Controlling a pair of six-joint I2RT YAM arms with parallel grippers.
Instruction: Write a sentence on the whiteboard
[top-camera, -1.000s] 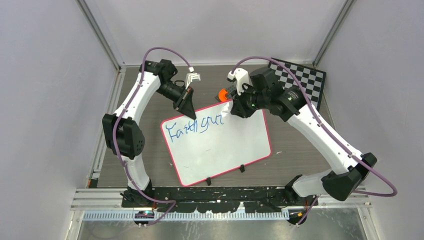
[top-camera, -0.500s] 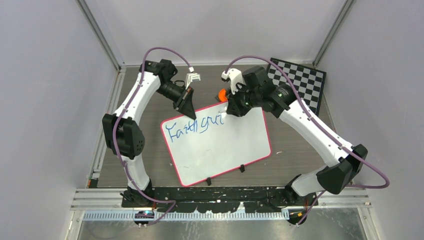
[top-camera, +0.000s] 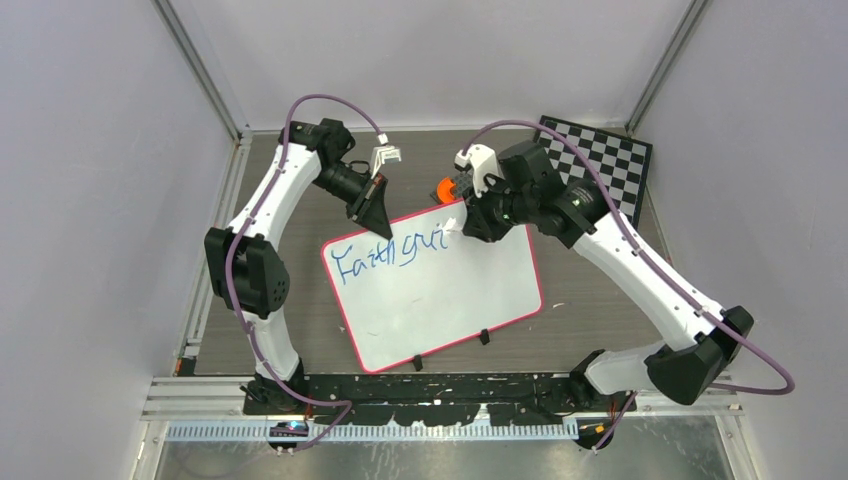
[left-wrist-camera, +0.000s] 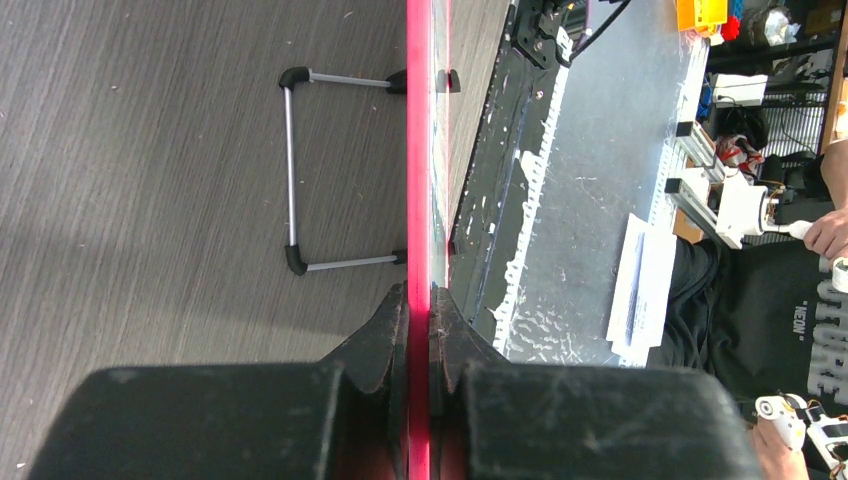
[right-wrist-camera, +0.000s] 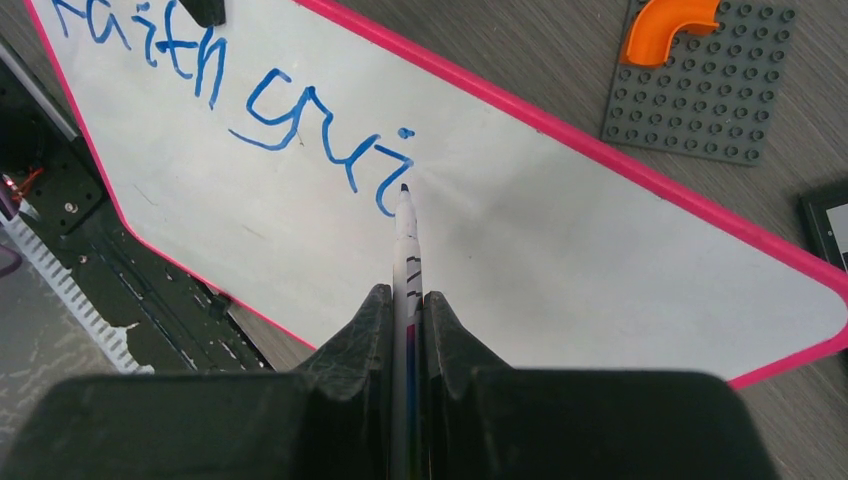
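The whiteboard (top-camera: 440, 295) lies tilted on the table, white with a pink rim. Blue writing, the start of the sentence (top-camera: 390, 255), reads "Faith gui" along its upper left. My left gripper (top-camera: 378, 218) is shut on the board's top rim, which the left wrist view shows as a red edge (left-wrist-camera: 418, 150) pinched at the left gripper (left-wrist-camera: 419, 300). My right gripper (right-wrist-camera: 405, 295) is shut on a white marker (right-wrist-camera: 406, 240). The marker's tip is at the board (right-wrist-camera: 600, 240), just right of the "i" in the sentence (right-wrist-camera: 300, 110). Whether the tip touches is unclear.
A black-and-white chessboard (top-camera: 605, 160) lies at the back right. A grey studded plate (right-wrist-camera: 700, 90) with an orange curved piece (right-wrist-camera: 672, 20) sits just beyond the board's top rim. The board's wire stand (left-wrist-camera: 292, 170) lies on the table behind it. A small white part (top-camera: 385, 157) is near the left wrist.
My right gripper swung left along the top line and came back right with the marker. The last blue letter now reads as a dotted "i". The left arm has held still.
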